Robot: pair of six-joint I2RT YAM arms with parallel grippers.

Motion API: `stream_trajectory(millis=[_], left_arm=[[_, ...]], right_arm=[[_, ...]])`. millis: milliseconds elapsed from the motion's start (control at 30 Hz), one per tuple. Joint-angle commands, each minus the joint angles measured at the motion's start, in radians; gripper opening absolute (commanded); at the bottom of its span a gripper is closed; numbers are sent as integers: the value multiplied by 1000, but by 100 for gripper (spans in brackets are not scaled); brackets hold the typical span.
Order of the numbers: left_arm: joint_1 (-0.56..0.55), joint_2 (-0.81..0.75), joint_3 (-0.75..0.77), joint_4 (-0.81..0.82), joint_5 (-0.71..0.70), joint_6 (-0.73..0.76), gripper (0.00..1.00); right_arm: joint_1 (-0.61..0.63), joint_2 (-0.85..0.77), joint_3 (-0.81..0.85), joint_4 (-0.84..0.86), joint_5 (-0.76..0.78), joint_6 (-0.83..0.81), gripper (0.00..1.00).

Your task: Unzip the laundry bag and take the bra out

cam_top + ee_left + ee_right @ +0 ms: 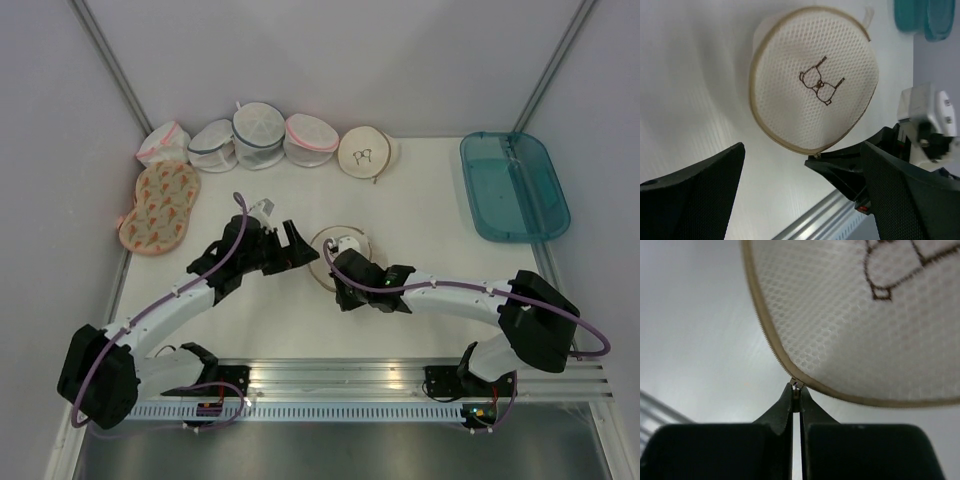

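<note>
Teal tray (pixel 515 185): clear plastic, one piece.
White mesh bags (pixel 259 136): five in a row, well left of the teal tray.
Orange-patterned bag (pixel 160 207): flat, farthest left of it.

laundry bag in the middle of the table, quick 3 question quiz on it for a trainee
1. True or false: the left gripper is clamped on the laundry bag.
2. What does the right gripper pinch? A the zip pull; B a sock; C nothing.
3. Short answer: what is drawn on the bag?

Key: 1 false, it stands open beside the bag. 2 A. 3 a bra outline.
</note>
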Motion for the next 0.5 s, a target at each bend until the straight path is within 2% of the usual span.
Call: stream_trajectory(millis=[0,133,367,467], left_arm=[[-9,19,-96,92,188,-186,100],[-23,83,-116,195,288,-258,99],[-58,198,-128,329,331,-339,100],[-64,256,-118,376,322,-341,90]], right_arm=[[-3,-31,-3,224,-330,-58,0],[-17,-31,-8,284,-390,-54,0],[-37,-36,-37,361,-407,-31,0],[-37,-38,-43,357,-404,-31,0]])
